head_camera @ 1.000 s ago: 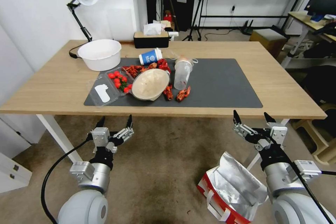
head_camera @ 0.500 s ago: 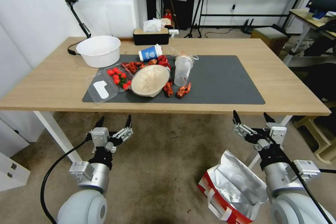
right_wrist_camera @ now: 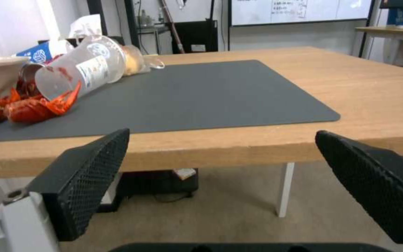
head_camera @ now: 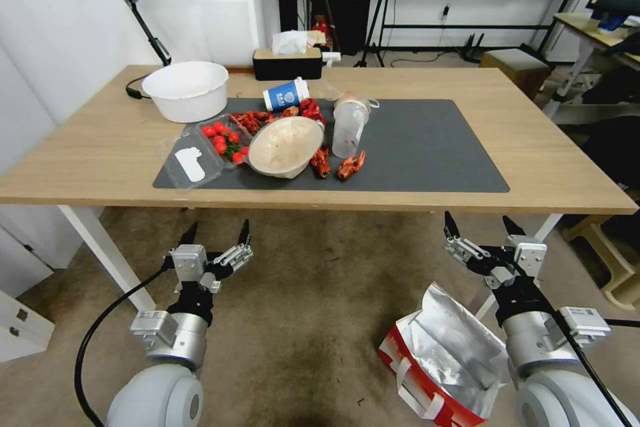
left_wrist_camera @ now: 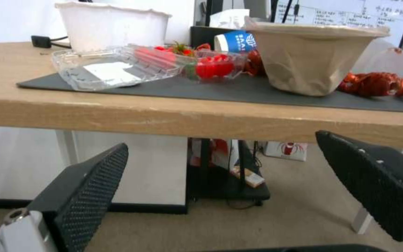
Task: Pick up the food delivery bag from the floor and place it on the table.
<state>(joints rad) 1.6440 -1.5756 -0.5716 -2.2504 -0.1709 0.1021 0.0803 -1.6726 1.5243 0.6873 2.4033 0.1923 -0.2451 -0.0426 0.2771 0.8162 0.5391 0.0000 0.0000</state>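
Jaws spread wide on left gripper (head_camera: 215,235), hovering empty below desk (head_camera: 87,153) edge; over to food delivery bag (head_camera: 443,360), lying open on floor (head_camera: 320,320); right gripper (head_camera: 483,230) just above, jaws gaping too.

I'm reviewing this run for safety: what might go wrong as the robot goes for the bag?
The food delivery bag lies tilted on the floor close under the right arm, so the open right gripper may crush its foil mouth rather than catch a strap. The table's mat left half is crowded with crayfish and a tipped cup; setting down there risks knocking them.
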